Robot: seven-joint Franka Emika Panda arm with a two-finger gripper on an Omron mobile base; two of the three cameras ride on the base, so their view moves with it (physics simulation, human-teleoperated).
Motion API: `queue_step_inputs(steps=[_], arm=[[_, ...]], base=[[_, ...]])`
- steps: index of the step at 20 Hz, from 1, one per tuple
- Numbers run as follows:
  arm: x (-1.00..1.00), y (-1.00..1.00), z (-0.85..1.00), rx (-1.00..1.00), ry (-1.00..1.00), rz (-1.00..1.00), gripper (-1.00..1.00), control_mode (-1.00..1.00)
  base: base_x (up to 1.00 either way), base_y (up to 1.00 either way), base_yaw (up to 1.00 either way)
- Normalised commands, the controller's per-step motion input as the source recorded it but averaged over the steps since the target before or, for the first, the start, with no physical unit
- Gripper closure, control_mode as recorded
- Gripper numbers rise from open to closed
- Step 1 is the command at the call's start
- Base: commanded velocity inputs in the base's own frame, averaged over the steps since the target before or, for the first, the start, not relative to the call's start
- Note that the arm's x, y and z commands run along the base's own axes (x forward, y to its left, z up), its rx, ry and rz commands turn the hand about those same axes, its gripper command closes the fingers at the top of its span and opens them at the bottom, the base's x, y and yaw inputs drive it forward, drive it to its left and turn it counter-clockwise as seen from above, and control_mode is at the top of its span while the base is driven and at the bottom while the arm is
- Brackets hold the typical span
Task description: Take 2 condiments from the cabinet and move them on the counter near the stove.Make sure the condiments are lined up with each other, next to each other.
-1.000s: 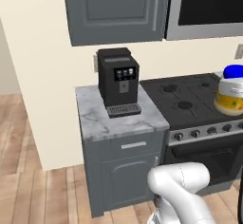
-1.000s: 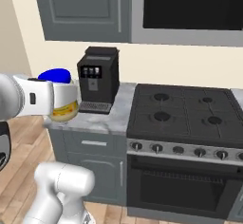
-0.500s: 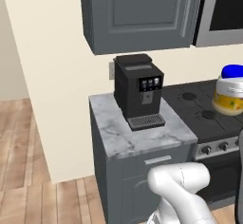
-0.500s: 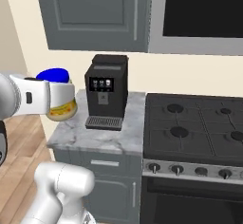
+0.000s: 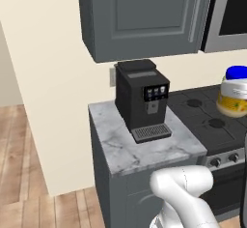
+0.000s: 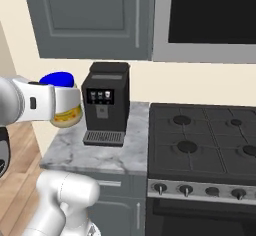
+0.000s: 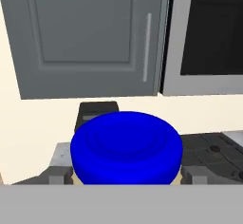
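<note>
A squat yellow jar [image 6: 67,111] with a blue lid [image 7: 126,147], one of the condiments, hangs in the air with my gripper [image 7: 126,176] shut on it. Dark fingertips [image 7: 57,178] show on either side of the lid. In the left base view the jar [image 5: 234,95] floats at the right edge above the stove [image 5: 212,113]. The dark grey cabinet [image 6: 90,15] has its door closed, silver handle [image 7: 146,47] on the right. Below it lies the narrow marble counter [image 6: 95,154], beside the black stove [image 6: 210,130].
A black coffee machine [image 6: 106,102] stands on the back half of the counter [image 5: 144,150], leaving a bare strip in front and to its left. A black-and-silver microwave [image 6: 210,15] hangs over the stove. A cream wall and wood floor [image 5: 24,174] lie to the left.
The whole picture has shifted and grown: the base has driven closer to the counter and cabinet. The jar stays in my gripper at the same place in each view.
</note>
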Motion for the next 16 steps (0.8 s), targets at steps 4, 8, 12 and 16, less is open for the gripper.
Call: queue_step_inputs(steps=[4,8,12,16], arm=[[0.0,0.0,0.0,0.0,0.0,0.0,1.0,1.0],[0.0,0.0,0.0,0.0,0.0,0.0,1.0,1.0],[0.0,0.0,0.0,0.0,0.0,0.0,1.0,1.0],[0.16,0.0,-0.14,0.0,0.02,0.0,1.0,-1.0]], base=[[0.22,0.0,-0.07],[0.19,0.0,-0.07],[0.03,0.0,-0.04],[0.0,0.0,0.0]])
